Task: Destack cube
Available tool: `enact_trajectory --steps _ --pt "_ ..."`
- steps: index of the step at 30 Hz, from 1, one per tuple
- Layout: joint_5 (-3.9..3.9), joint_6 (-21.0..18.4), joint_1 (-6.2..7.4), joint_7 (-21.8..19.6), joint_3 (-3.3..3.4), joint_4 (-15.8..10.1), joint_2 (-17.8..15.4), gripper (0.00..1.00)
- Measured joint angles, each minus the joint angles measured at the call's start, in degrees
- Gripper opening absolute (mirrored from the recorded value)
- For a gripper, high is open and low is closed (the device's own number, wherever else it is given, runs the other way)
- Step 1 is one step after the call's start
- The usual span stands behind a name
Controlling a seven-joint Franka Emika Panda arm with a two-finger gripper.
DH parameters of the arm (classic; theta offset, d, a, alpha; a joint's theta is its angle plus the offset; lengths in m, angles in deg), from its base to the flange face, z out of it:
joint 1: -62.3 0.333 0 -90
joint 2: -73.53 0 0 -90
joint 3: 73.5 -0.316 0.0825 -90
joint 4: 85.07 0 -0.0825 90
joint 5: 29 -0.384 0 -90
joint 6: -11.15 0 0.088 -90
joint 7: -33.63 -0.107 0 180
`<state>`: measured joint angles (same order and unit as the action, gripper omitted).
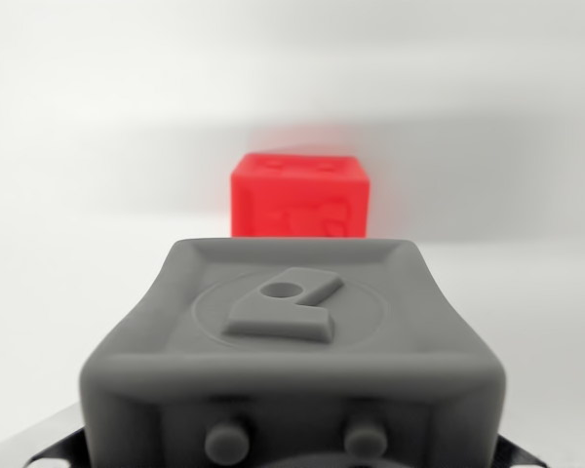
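Wrist view was filled at the bottom by a grey cube (292, 351), close to the lens, its top face bearing a raised emblem. Beyond it a red cube (299, 195) rested on the pale worktop (68, 273). The gripper's opening could not be told; only dark edges showed at the lower corners.
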<state>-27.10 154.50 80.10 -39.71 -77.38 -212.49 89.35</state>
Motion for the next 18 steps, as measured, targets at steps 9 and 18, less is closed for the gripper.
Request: enact_trajectory --steps 9,18 --pt "-0.31 -3.43 0.00 0.25 -0.03 0.38 -3.05 0.00" --pt "-0.56 -5.97 -0.14 0.74 0.02 0.86 -5.34 0.00"
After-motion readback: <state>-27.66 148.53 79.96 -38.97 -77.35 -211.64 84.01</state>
